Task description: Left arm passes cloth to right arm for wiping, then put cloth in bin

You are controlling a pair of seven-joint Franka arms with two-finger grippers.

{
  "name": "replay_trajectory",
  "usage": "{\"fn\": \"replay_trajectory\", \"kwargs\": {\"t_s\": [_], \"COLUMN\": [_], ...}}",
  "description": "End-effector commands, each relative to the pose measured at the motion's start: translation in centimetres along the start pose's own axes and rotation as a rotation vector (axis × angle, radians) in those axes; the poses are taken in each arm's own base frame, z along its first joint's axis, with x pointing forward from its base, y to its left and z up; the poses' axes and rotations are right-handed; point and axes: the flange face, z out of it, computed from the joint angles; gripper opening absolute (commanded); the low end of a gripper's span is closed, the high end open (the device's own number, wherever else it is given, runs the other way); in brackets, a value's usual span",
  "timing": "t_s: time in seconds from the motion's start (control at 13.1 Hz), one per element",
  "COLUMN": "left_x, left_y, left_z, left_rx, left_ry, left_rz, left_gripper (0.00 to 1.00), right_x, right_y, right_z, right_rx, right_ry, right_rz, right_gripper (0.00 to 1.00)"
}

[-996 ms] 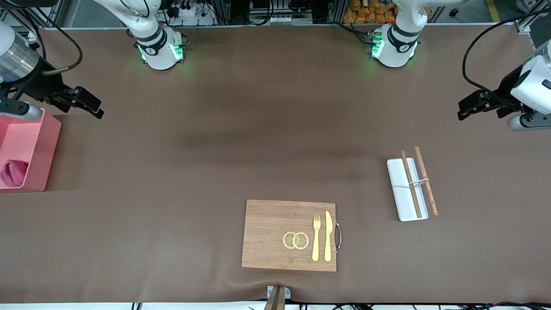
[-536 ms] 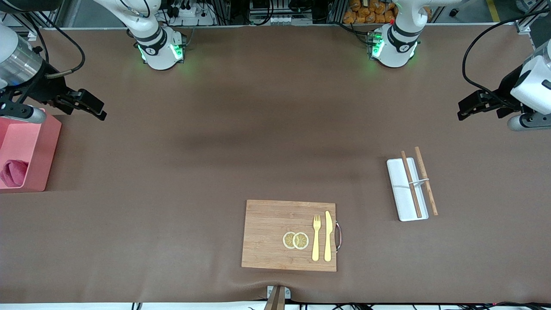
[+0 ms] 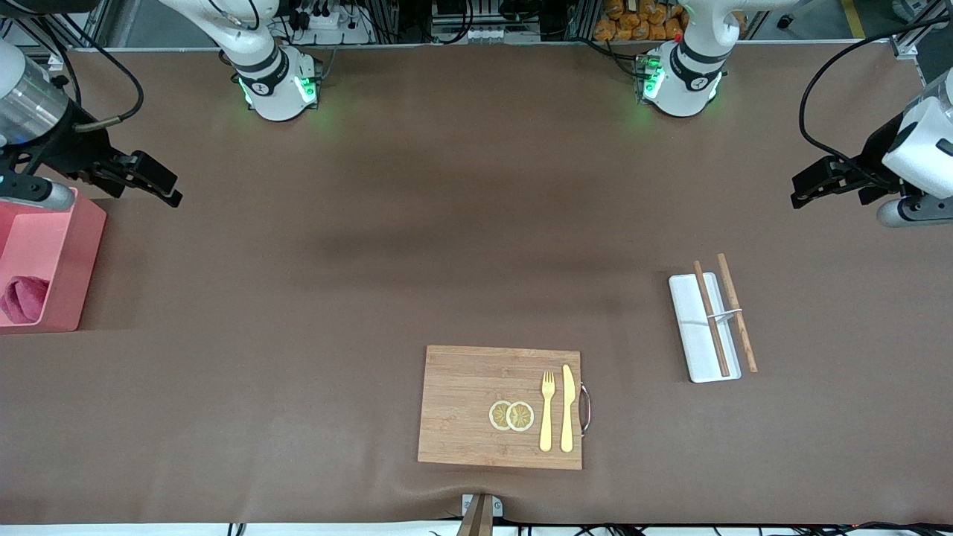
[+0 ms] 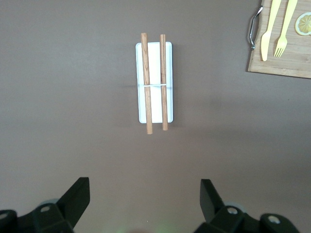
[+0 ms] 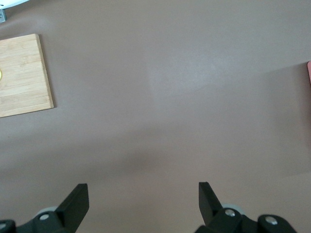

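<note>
Now the crumpled soft cloth [image 3: 22, 298] lies in the straight-walled plastic bin [image 3: 71, 260].

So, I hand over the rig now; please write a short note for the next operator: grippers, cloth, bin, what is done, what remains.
Left gripper: open, empty, up over bare table at the left arm's end; waiting.
Right gripper: open, empty, up beside the bin at the right arm's end.
Cloth: lies inside the bin, in the part nearer the front camera.
Done: cloth is in the bin; nothing is held.
Left: seemingly nothing; whether the wiping happened cannot be told from this moment.
</note>
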Motion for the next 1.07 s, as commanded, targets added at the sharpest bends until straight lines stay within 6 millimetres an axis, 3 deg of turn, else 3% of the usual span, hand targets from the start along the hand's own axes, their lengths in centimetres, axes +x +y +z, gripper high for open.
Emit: {"fn": "replay_trajectory", "kwargs": {"t_s": [0.0,0.38,0.61,0.77,1.0], "left_x": [-0.2,-0.2,-0.2,-0.1,0.0], "left_y": [0.0,0.0,0.1,0.1,0.2], "left_z": [-0.1,-0.1,-0.3,-0.2,0.1], "left_rx": [-0.014,-0.014,-0.015,-0.015,-0.014], "left_ry": [0.008,0.008,0.011,0.009,0.005], "left_rz": [0.000,0.000,0.000,0.002,0.000], "left_gripper": [1.00,1.00,1.00,1.00,1.00], "right_x": [0.3,1.2,3.0,4.7,4.6], "right_y": [0.2,1.1,0.1,-0.2,-0.6], "right_z": [-0.5,-1.1,-1.3,-0.4,-0.8], "right_rx": [0.034,0.027,0.038,0.033,0.022], "right_ry": [-0.001,0.031,0.047,0.041,0.047], "right_rz": [-0.006,-0.068,-0.078,-0.079,-0.085], "right_gripper": [1.00,1.00,1.00,1.00,1.00]}}
